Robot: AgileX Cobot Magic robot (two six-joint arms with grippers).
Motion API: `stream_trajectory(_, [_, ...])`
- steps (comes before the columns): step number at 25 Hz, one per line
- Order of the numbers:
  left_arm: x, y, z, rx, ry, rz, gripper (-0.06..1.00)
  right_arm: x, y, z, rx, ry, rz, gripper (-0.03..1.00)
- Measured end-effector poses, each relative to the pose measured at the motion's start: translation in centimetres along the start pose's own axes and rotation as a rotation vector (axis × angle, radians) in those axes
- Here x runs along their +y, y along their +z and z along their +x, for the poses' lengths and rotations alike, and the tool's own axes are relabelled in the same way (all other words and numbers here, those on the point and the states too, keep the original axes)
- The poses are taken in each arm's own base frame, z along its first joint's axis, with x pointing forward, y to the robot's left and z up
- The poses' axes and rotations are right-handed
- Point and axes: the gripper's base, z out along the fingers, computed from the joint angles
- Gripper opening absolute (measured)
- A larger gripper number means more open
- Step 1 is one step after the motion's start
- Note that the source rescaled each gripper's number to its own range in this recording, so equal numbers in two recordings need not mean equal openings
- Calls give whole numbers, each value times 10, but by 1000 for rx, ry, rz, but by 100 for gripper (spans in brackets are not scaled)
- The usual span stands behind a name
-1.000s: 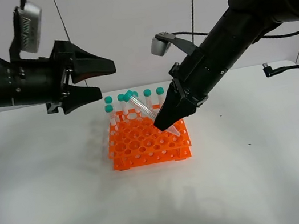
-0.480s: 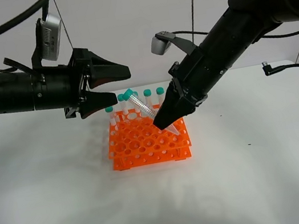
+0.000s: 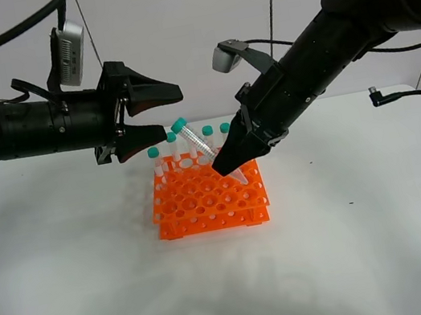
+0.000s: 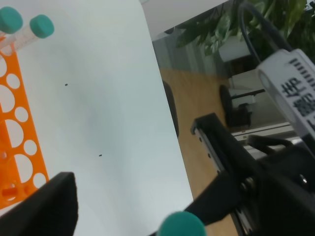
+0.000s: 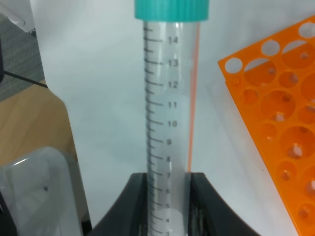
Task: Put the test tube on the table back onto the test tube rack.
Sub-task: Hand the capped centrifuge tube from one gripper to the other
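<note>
Several teal-capped tubes stand in the far row of the test tube rack. Above the rack, the right gripper clamps the tilted test tube by its lower end. The left gripper gapes just beside its cap.

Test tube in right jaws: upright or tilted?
Tilted: the test tube in the right gripper leans, cap high, tip down near the test tube rack.

Orange test tube rack, clear test tube with teal cap, black graduation marks, white table
</note>
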Motion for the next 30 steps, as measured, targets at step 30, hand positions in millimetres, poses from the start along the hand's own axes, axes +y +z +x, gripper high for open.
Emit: stream_trajectory(30, [-11,17,11,-18,59,-5,94,-4,0,-2,-19,99,43,4])
